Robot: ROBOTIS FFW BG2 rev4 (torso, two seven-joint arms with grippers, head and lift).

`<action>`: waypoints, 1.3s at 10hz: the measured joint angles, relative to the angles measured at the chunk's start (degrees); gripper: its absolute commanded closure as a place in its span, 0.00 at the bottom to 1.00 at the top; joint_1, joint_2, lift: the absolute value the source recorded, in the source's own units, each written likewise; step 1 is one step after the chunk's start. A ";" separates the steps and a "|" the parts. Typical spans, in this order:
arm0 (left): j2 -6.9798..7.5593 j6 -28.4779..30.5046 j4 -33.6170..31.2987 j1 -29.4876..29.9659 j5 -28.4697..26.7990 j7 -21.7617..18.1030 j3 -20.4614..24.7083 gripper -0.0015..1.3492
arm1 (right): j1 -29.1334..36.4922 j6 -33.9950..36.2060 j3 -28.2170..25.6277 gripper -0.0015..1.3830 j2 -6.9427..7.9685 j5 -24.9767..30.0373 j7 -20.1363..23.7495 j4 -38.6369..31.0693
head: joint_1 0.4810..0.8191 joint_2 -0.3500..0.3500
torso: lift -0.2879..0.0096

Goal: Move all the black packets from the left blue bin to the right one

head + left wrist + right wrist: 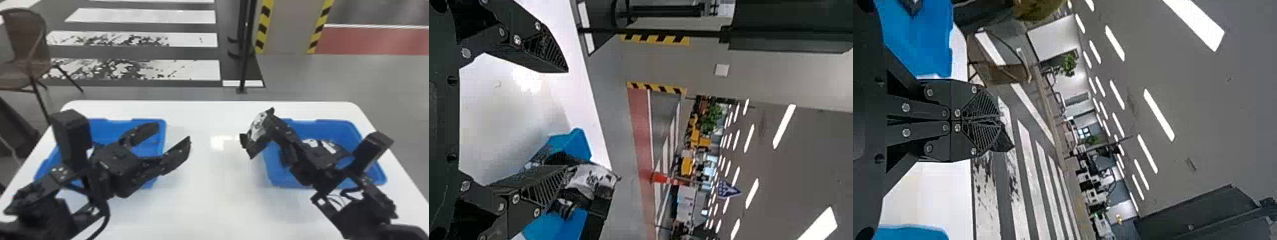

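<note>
In the head view, the worktop (204, 198) carries the left bin (162, 131) at nine o'clock and the right bin (269, 175) at three. The left tool (174, 132) hangs between two and three o'clock of the left bin's middle, its fingers well apart, one over the bin's edge and one past it. The right tool (270, 127) is clamped on a packet (258, 126), held up at about ten o'clock of the right bin's middle. A black-and-white item (328, 146) lies in that bin, partly hidden by the arm.

The left wrist view adds the packet's white face with dark marks, plus an orange cone (660, 177) on the floor beyond. The right wrist view gives the right tool (998, 120) end-on detail: ridged fingers pressed together, a dark corner poking past the tips. The head view has a brown chair (25, 38) at ten o'clock.
</note>
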 measured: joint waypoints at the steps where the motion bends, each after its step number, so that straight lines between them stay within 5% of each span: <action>1: -1.35 -0.71 -3.04 3.48 -0.14 0.45 3.63 0.11 | -1.60 0.00 -2.80 0.92 -0.21 2.40 -0.24 2.16 | 0.63 0.46 | 0.50; 3: -3.30 -0.97 -7.23 8.63 0.16 0.90 9.35 0.11 | -4.33 -0.29 -8.71 0.92 -0.57 7.25 -0.88 7.30 | 0.63 0.42 | 0.50; 4: -3.95 -0.97 -8.78 10.43 0.31 1.12 11.48 0.11 | -5.43 -0.57 -11.26 0.76 -0.79 9.73 -1.37 9.62 | 0.63 0.38 | 0.50; 5: -4.51 -1.05 -9.96 11.85 0.33 1.37 13.46 0.11 | -6.27 -0.67 -12.94 0.34 -1.10 11.19 -1.71 11.81 | 0.63 0.37 | 0.50; 6: -4.89 -1.08 -10.60 12.73 0.33 1.47 15.25 0.11 | -6.37 -0.75 -13.85 0.06 -1.29 11.58 -1.76 13.07 | 0.63 0.37 | 0.50; 8: -5.21 -0.70 -10.86 13.18 0.18 1.66 17.96 0.11 | -2.63 -3.67 -14.11 0.11 -0.75 13.19 -2.90 9.66 | 0.63 0.40 | 0.50; 10: -5.37 -0.21 -10.87 13.08 0.01 2.27 19.86 0.11 | 6.11 -6.64 -13.85 0.14 1.52 17.02 -5.25 -1.16 | 0.63 0.44 | 0.50; 13: -5.24 2.20 -8.02 10.34 -4.54 3.05 22.64 0.11 | 17.73 -7.86 -12.01 0.14 3.53 16.75 -6.07 -12.43 | 0.63 0.60 | 0.50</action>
